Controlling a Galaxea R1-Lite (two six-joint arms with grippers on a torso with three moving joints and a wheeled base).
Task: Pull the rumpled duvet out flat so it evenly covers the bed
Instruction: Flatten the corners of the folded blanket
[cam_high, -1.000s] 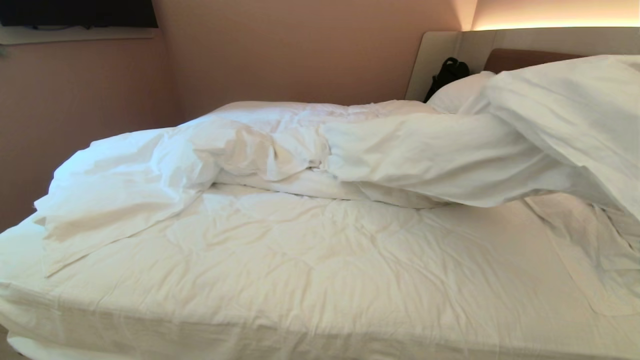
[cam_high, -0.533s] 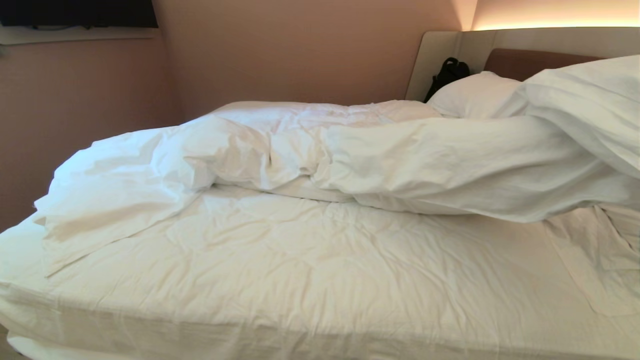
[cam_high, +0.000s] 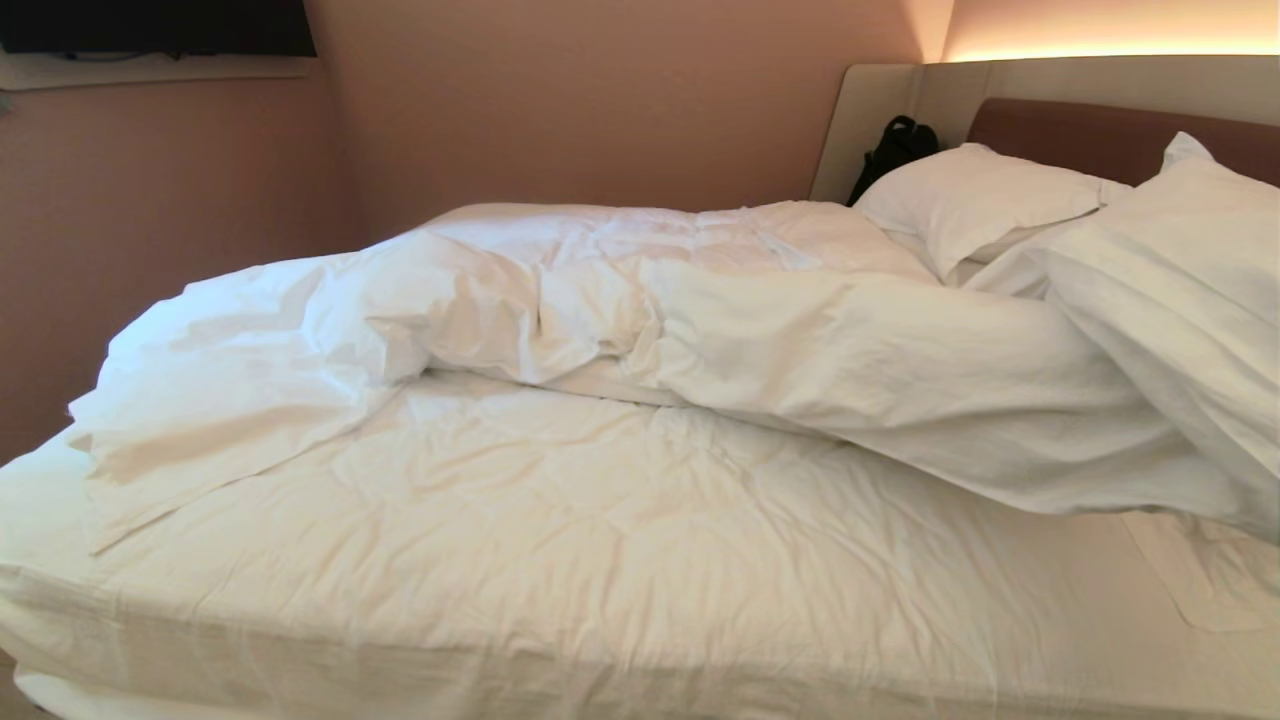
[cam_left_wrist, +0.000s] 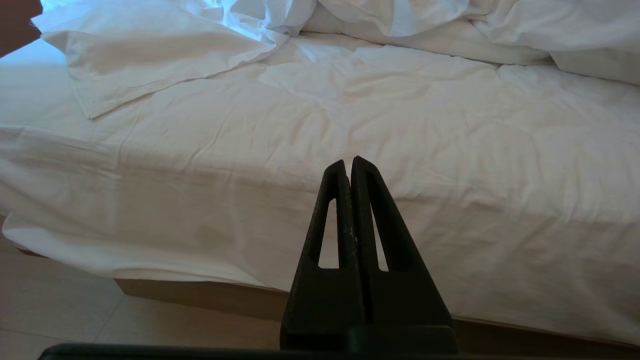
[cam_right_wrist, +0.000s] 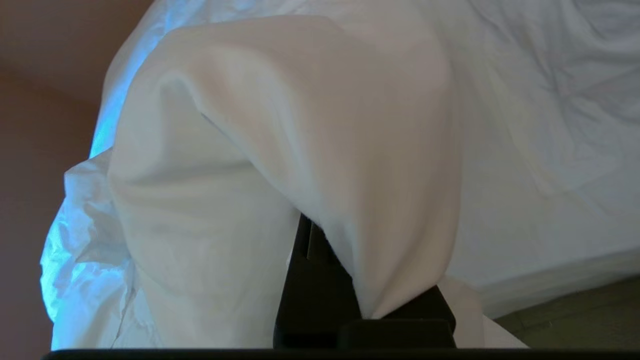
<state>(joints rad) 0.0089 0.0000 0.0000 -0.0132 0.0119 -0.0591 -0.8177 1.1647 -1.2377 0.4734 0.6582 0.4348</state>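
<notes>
The duvet (cam_high: 800, 330) lies heaped across the far half of the bed (cam_high: 560, 560), a thick roll running from the foot corner to the pillows (cam_high: 975, 200) at the headboard (cam_high: 1100, 135), with its right end raised into a fold at the edge of the head view. The near half of the mattress shows only the creased sheet.

The right gripper (cam_right_wrist: 350, 240) is pressed together on a fold of the duvet; in the right wrist view the cloth drapes over the fingers and hides their tips, hanging down both sides of the claw. The duvet thus sits on and around this gripper, with the rest trailing away to the bed beyond. The right arm itself is outside the head view.

The left gripper (cam_left_wrist: 348, 165) hangs parked before the near side of the bed, its fingers shut on nothing, the duvet well apart from it across the bare sheet.

The step in hand appears to be drawing the pinched edge out and toward the near side. Done well, it calls for a steady, low pull along the bed's width, keeping the pinch firm so the thick cloth does not slip, and carrying the edge far enough that the roll unfolds rather than merely dragging as a lump. A pull too far to one side would likely leave the cover skewed.
</notes>
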